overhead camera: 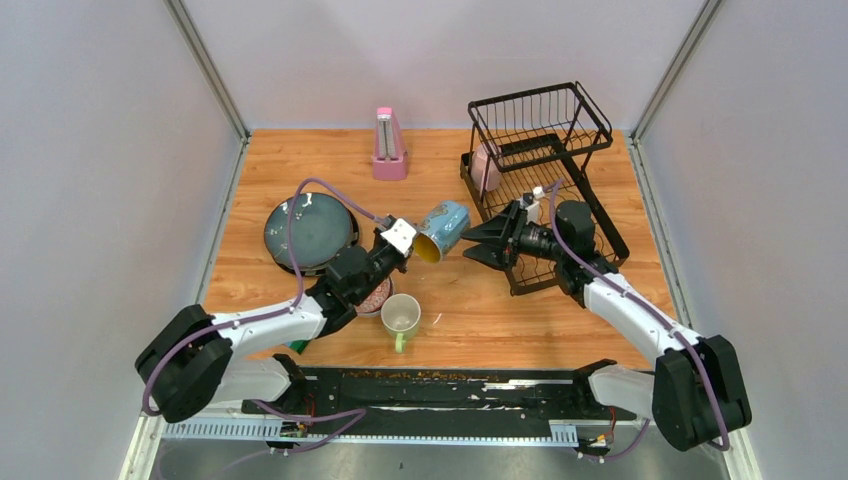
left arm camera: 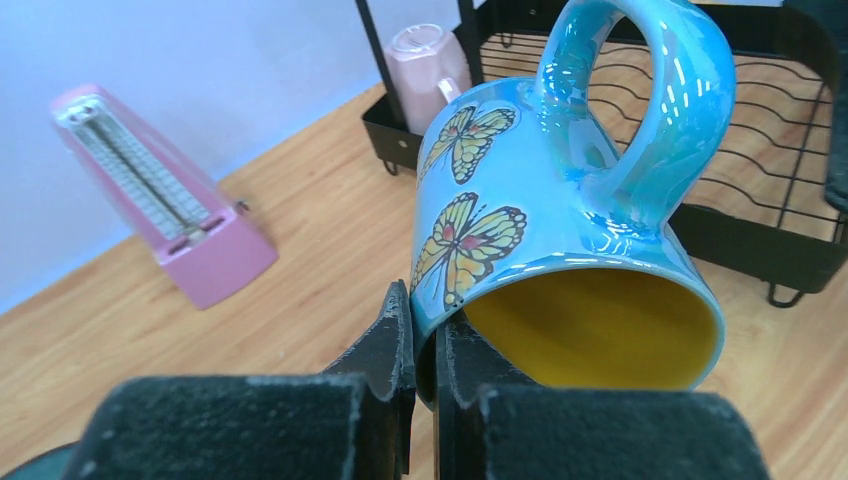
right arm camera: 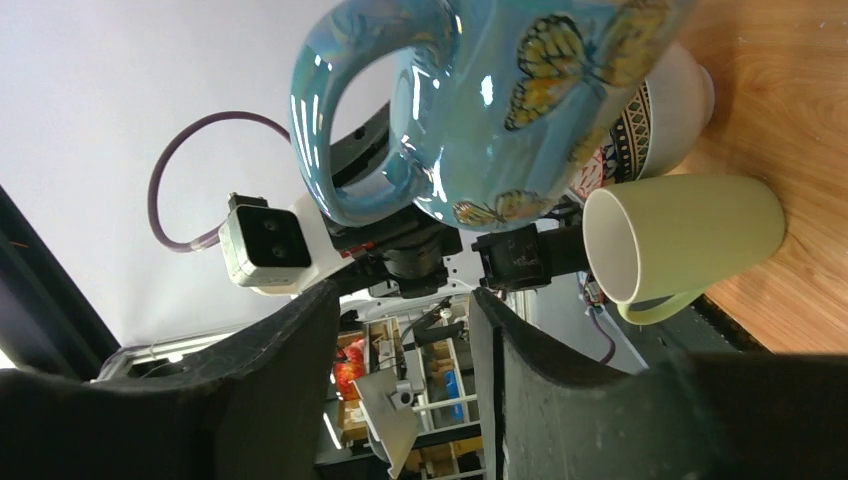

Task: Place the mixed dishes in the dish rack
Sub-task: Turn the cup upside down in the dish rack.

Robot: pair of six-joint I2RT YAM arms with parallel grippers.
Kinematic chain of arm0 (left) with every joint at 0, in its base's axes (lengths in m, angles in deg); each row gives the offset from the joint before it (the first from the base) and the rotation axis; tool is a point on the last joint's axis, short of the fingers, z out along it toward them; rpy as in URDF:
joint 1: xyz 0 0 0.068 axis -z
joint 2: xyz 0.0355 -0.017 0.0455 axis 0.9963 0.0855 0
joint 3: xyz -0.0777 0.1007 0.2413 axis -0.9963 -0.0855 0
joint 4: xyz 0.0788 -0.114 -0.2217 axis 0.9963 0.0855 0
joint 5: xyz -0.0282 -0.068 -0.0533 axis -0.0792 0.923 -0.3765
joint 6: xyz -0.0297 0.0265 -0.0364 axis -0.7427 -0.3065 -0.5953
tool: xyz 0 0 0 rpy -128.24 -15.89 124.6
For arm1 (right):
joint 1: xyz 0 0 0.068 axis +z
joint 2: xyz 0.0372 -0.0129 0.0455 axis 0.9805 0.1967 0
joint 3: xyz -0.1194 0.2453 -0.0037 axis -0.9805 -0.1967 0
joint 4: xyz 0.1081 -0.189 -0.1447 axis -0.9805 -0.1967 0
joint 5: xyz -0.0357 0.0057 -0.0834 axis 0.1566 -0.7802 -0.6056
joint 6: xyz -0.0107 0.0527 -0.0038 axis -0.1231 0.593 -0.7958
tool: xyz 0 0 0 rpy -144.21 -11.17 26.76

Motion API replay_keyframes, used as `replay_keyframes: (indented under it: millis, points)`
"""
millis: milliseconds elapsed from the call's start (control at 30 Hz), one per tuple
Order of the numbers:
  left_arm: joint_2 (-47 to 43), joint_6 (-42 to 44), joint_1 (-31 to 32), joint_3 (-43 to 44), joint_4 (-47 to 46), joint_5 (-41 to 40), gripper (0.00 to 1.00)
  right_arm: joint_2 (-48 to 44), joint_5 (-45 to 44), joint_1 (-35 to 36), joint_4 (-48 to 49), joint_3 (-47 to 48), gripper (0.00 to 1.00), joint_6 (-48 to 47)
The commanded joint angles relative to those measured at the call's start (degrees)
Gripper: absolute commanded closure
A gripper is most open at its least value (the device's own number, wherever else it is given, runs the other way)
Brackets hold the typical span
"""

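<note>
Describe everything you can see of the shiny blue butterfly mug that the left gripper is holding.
The glossy blue mug, ceramic by its look, has yellow butterflies painted on its wall, a yellow inside and a large loop handle. It hangs tilted on its side above the wooden table, its mouth turned toward the left arm. The left gripper pinches its rim, one finger inside and one outside. The right gripper stands open close by and does not appear to touch it.

Patterned bowl (overhead camera: 377,297) mostly hidden under left arm (overhead camera: 270,325). Blue butterfly mug (right arm camera: 480,110) cropped at top edge, right wrist view. Dish rack (left arm camera: 760,245) cropped at right edge, left wrist view.
</note>
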Motion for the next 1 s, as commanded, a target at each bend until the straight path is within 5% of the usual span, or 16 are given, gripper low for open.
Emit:
replay_keyframes:
  millis: [0, 167, 333, 700, 800, 967]
  points:
    - [-5.9, 6.2, -0.8, 2.1, -7.5, -2.1, 1.00, -4.2, 0.1, -1.1, -3.9, 1.3, 0.48, -5.8]
    - [-10.5, 0.0, -4.3, 4.2, 0.0, 2.5, 1.00, -9.1, -4.5, -2.5, -4.1, -0.7, 0.47, -9.9]
    - [-13.0, -14.6, -11.7, 11.3, 15.1, 17.1, 1.00, -14.5, -12.1, -3.1, -4.5, -2.3, 0.44, -19.8]
    - [-7.7, -37.9, -21.9, 17.9, 14.3, 46.5, 1.00, -16.2, -11.5, -4.2, -5.6, 1.5, 0.33, -30.2]
    - [-6.6, -37.9, -22.2, 17.8, 10.3, 49.3, 1.00, -14.2, -8.8, -5.1, -6.5, 3.2, 0.33, -26.1]
    - [-13.8, -22.8, -21.8, 10.5, 5.4, 37.9, 1.00, -12.7, -5.1, -6.0, -7.0, 5.4, 0.25, -17.8]
